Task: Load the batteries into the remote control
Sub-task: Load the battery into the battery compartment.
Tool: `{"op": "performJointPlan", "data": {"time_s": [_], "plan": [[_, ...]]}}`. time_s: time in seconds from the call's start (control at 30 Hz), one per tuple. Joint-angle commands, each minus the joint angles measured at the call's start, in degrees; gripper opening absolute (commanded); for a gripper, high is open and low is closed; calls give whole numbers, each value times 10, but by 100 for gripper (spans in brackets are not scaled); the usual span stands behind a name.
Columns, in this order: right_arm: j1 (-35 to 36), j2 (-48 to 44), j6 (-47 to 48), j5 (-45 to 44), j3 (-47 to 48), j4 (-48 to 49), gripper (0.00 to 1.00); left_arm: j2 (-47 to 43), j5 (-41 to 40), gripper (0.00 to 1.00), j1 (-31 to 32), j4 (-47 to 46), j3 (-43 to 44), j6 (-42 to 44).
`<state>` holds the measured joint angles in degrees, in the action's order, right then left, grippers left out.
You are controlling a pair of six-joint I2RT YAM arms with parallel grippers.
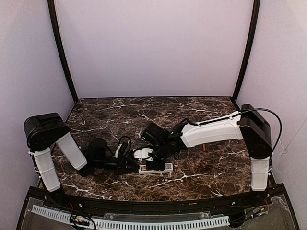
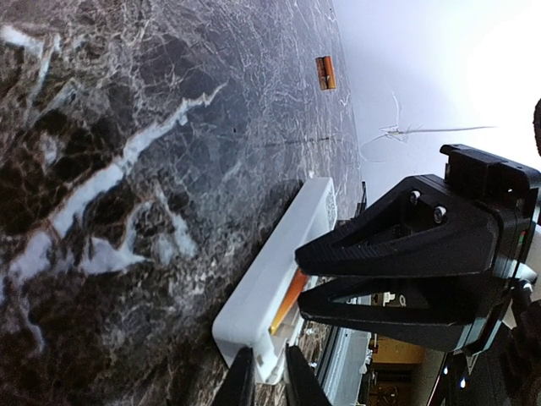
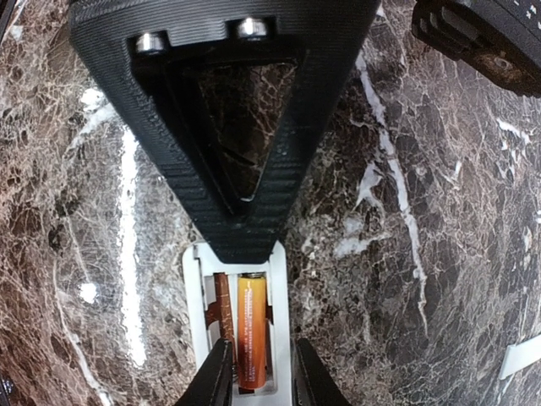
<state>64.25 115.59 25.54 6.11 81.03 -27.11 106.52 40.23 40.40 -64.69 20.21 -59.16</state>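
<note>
Orange battery (image 3: 252, 330) (print unreadable) sits in white remote (image 2: 270, 283); L jaws clamp remote, R jaws narrowly apart.

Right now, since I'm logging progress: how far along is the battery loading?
Done: one battery lies in the slot of the remote control. In hand: left gripper clamps the remote's end; right gripper stands open around that battery. Left: the second battery lies apart on the table.
</note>
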Motion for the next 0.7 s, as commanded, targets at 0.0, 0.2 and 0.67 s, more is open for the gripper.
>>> {"op": "performJointPlan", "data": {"time_s": [0.0, 0.2, 0.67], "plan": [[4, -6, -6, -2, -6, 17, 24, 1, 2, 14, 3, -6, -3, 2], [-6, -26, -16, 13, -9, 31, 26, 0, -1, 14, 4, -8, -5, 1], [-67, -121, -39, 50, -113, 73, 36, -102, -31, 37, -10, 45, -6, 48]]}}
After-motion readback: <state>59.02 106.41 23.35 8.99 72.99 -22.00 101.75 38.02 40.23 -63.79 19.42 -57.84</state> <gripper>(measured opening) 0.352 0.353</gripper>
